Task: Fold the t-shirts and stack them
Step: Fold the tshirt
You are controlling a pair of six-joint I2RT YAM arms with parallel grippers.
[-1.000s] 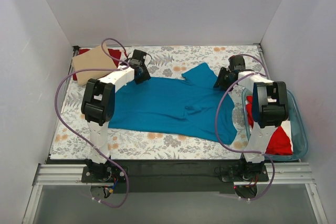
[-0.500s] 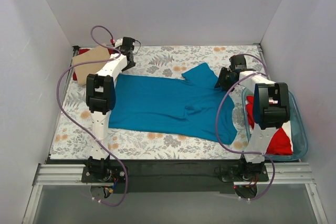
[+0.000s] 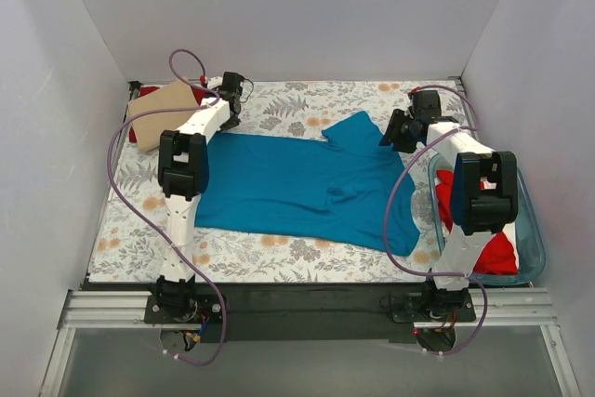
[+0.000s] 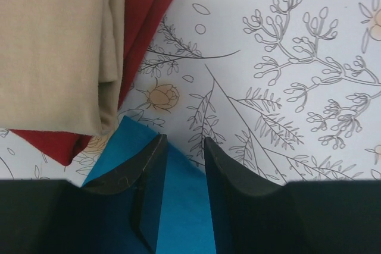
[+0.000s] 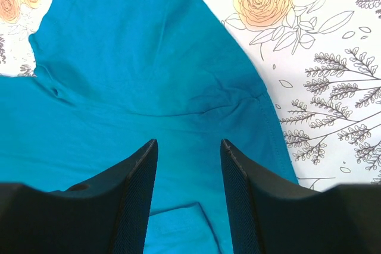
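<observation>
My left gripper [image 4: 183, 141] is at the far left corner of the teal t-shirt [image 3: 297, 183], and its fingers stand with only a narrow gap. I see blue cloth in this gap, but the fingers are not pressed together on it, and I cannot tell if they touch the cloth. The teal t-shirt lies spread in the middle of the floral cloth [image 3: 297, 99], with some wrinkles on its right half. Just beside my left fingers is the folded tan t-shirt [image 4: 53, 46], and it lies on top of a red t-shirt [image 4: 149, 4] in the far left corner. My right gripper [image 5: 188, 144] is over the far right part of the teal t-shirt, the fingers moderately apart and holding nothing. More red cloth [image 3: 497, 250] lies in the plastic tub [image 3: 528, 194] at the right edge.
</observation>
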